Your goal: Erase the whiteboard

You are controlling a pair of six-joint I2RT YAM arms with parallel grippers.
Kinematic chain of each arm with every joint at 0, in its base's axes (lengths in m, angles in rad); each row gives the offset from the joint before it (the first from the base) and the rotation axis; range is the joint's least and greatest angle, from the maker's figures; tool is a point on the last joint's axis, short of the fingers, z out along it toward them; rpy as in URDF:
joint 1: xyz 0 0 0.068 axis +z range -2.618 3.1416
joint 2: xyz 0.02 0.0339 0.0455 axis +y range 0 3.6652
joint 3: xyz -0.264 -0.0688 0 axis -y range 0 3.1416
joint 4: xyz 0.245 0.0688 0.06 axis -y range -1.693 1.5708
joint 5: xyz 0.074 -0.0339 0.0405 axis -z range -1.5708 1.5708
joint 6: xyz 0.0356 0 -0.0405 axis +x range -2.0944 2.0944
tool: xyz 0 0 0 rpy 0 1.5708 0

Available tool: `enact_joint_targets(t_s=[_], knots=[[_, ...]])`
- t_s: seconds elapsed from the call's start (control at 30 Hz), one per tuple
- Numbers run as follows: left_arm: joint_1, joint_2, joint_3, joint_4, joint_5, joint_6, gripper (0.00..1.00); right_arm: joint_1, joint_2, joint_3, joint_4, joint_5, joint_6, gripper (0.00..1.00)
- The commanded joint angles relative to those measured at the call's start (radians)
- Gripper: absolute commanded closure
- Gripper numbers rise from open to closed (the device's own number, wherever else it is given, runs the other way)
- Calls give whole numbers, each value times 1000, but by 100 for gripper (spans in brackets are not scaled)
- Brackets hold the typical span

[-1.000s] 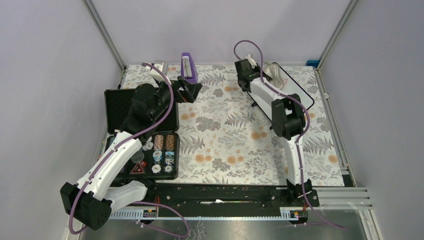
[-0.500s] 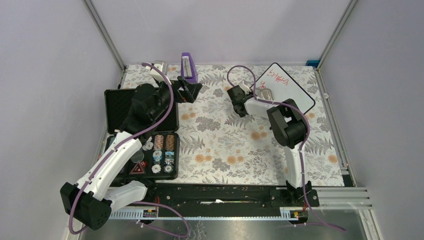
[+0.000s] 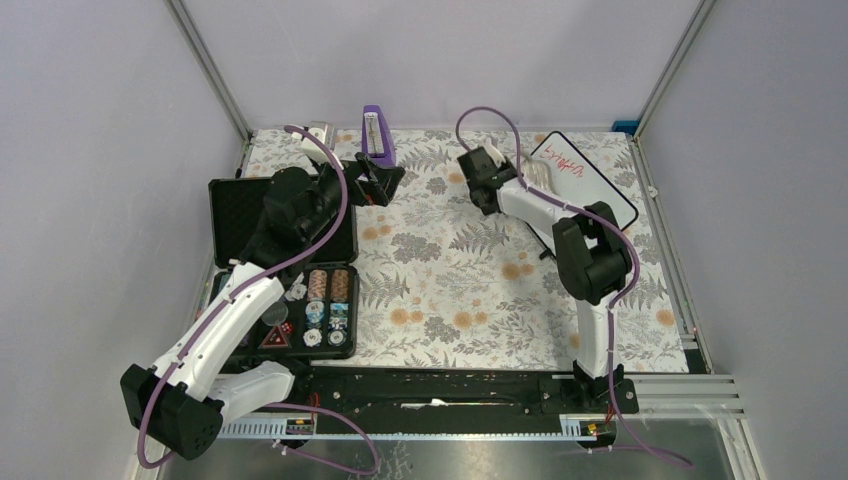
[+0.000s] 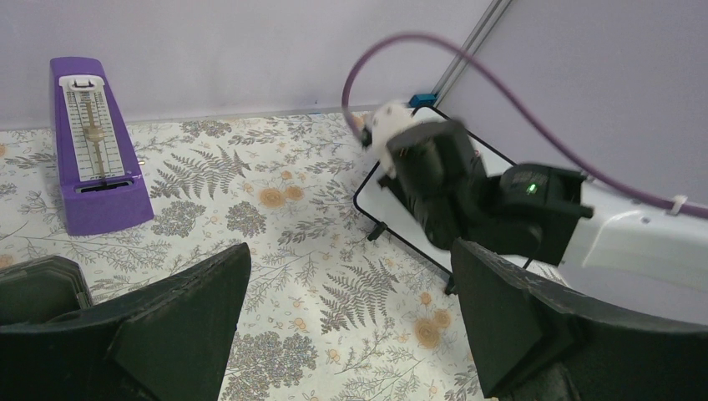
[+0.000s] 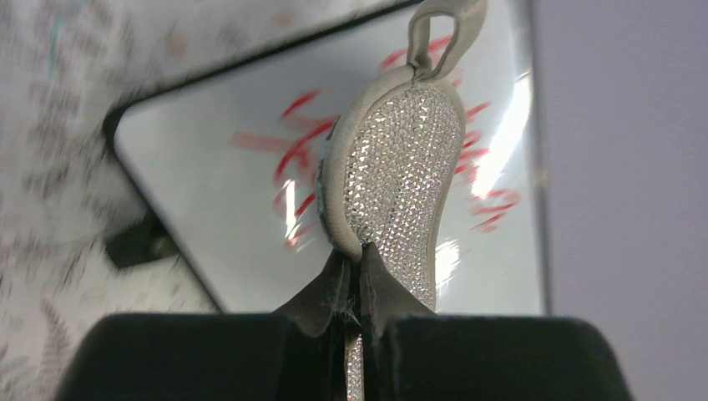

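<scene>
The whiteboard (image 3: 603,188) lies at the back right of the table, with red scribbles (image 3: 563,160) on its far left part. My right gripper (image 3: 522,180) is shut on a silvery oval pad (image 3: 540,172) and holds it over the board's left end. In the right wrist view the pad (image 5: 402,171) sticks out of the shut gripper (image 5: 359,261) in front of the red writing on the board (image 5: 225,209). My left gripper (image 3: 385,182) is open and empty, left of the board. The left wrist view shows the left gripper (image 4: 351,326) open over the cloth, with the board's near edge (image 4: 384,200) ahead.
A purple metronome (image 3: 377,135) stands at the back centre, close to my left gripper, and also shows in the left wrist view (image 4: 96,154). An open black case of poker chips (image 3: 300,290) lies at the left. A small silvery camera (image 3: 320,132) sits on my left wrist.
My right gripper with the pad swept toward the front over the board's left end and has come partly back. The board has shifted a little. The left arm has not moved.
</scene>
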Motion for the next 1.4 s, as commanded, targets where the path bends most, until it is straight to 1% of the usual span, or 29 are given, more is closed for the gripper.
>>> enact_joint_targets(t_s=[0.0,0.07,0.17,0.2,0.27,0.37,0.5,0.6,0.7,0.8,0.9,0.97,1.1,1.2,1.37], knots=[[-5,7,23,40,0,5,1,-56,53,179,156,130,-218,99],[-5,5,23,39,-1,6,1,-82,97,209,192,142,-266,99],[-5,4,24,39,0,6,1,-91,146,194,248,155,-328,99],[-4,4,25,39,2,6,1,-91,159,180,272,164,-341,99],[-4,4,25,39,5,4,1,-88,185,158,265,162,-324,99],[-4,6,23,41,7,2,1,-73,218,134,198,139,-223,100],[-5,9,23,40,9,1,1,-9,253,80,132,96,-123,100],[-4,8,23,42,6,2,1,36,267,59,52,26,-1,100],[-5,7,22,42,6,2,1,65,260,56,-31,-81,124,100],[-5,11,21,42,7,1,1,77,207,40,-44,-176,167,100],[-5,14,22,43,6,1,1,76,137,46,-46,-157,145,100],[-5,13,22,42,7,2,1,75,86,57,-51,-117,111,100],[-5,7,22,42,4,5,1,45,0,71,1,-21,6,100],[-5,6,23,42,4,5,1,-16,-14,109,2,-1,-25,100],[-5,6,23,41,4,5,1,-78,34,124,31,11,-76,100]])
